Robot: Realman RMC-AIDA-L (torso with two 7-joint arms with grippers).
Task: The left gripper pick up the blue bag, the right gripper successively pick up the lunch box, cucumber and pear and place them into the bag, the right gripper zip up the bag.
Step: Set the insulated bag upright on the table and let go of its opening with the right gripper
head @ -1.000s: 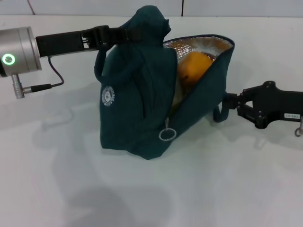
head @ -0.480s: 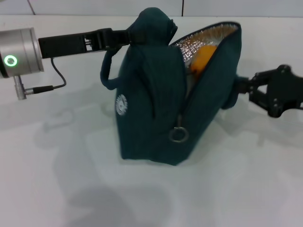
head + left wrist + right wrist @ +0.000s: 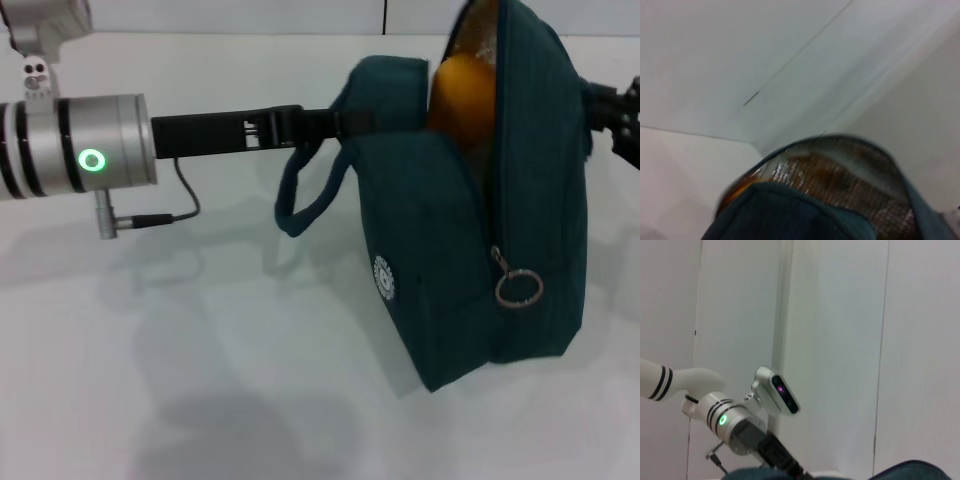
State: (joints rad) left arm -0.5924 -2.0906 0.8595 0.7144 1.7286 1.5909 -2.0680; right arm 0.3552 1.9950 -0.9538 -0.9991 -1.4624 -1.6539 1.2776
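A dark teal bag (image 3: 470, 230) stands upright on the white table (image 3: 200, 380), its long axis vertical and its unzipped mouth pointing up and away from the robot. The left pincer (image 3: 335, 123) reaches in level from the left, clamped on the bag's upper flap near the carry strap (image 3: 300, 195). An orange-yellow pear (image 3: 462, 92) shows inside the opening against silver lining. A ring zipper pull (image 3: 518, 288) hangs on the near side. The right pincer (image 3: 622, 115) sits at the bag's far right edge; its grip cannot be made out.
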